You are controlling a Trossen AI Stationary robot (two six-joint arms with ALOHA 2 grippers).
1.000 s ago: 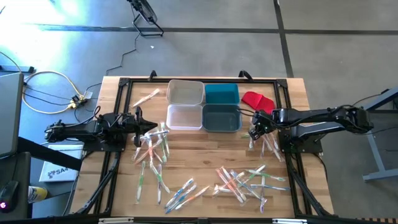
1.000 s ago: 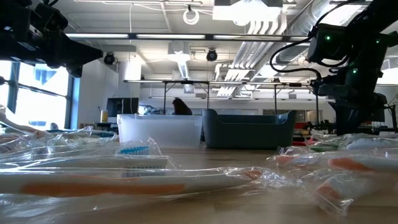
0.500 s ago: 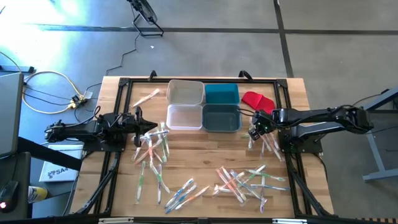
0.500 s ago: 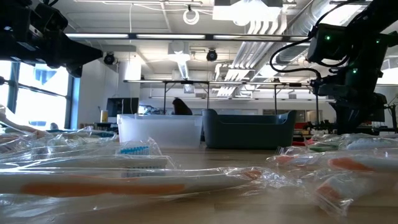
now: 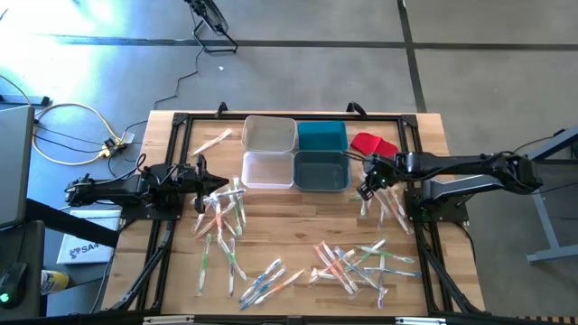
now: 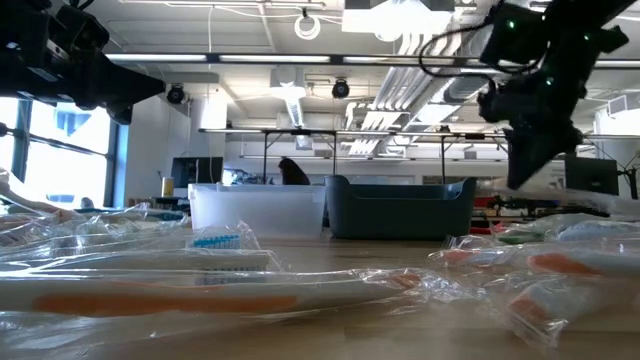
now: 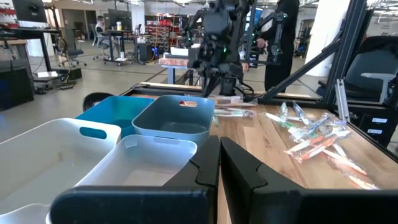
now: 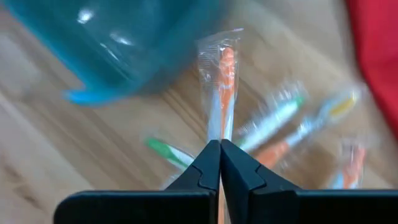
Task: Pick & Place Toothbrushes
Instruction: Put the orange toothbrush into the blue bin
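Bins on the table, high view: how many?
4, in a two-by-two block: clear bin and teal bin at the back, white bin and dark grey-blue bin in front. None hidden.

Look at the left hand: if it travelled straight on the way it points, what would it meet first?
Probably the right arm, across the table from the shut left hand; how far off is unclear.
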